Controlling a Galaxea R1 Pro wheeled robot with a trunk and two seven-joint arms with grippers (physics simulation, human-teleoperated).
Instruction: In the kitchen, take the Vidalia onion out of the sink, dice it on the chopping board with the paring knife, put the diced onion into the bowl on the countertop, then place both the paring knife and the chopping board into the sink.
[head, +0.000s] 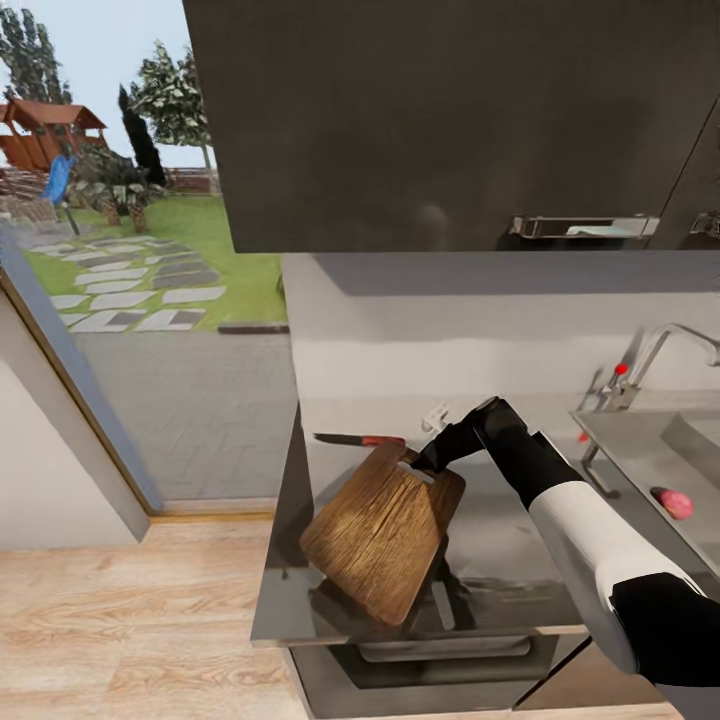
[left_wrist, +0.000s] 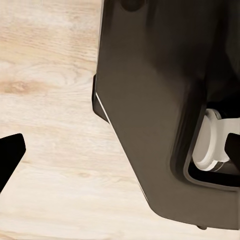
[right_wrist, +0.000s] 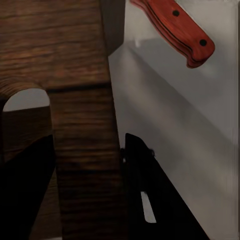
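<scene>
Scene at the counter (head: 480, 540), taking the board (head: 385, 530) as landmark. The wooden board was held up above the grey counter near its front edge, turned at a slant, its handle end pointing toward the wall. The right gripper (head: 432, 462) met that handle end; from the right wrist camera its two dark fingers (right_wrist: 150, 200) sat on either side of the handle strip of the board (right_wrist: 75, 75), closed to a narrow gap and apparently clamping it beside the handle hole. The knife (head: 358, 439) lay flat on the counter just beyond the board's handle end, red handle (right_wrist: 180, 30) nearest the gripper, blade pointing away from the sink (head: 660, 470). The onion (head: 676, 503), a pinkish ball, rested in the sink basin, well to the right of the board, below the tap (head: 650, 360). The left gripper: two dark fingertips (left_wrist: 10, 155) showed far apart, one over the wood floor (left_wrist: 50, 75), the other over the robot's dark body (left_wrist: 165, 110); it was wide open.
</scene>
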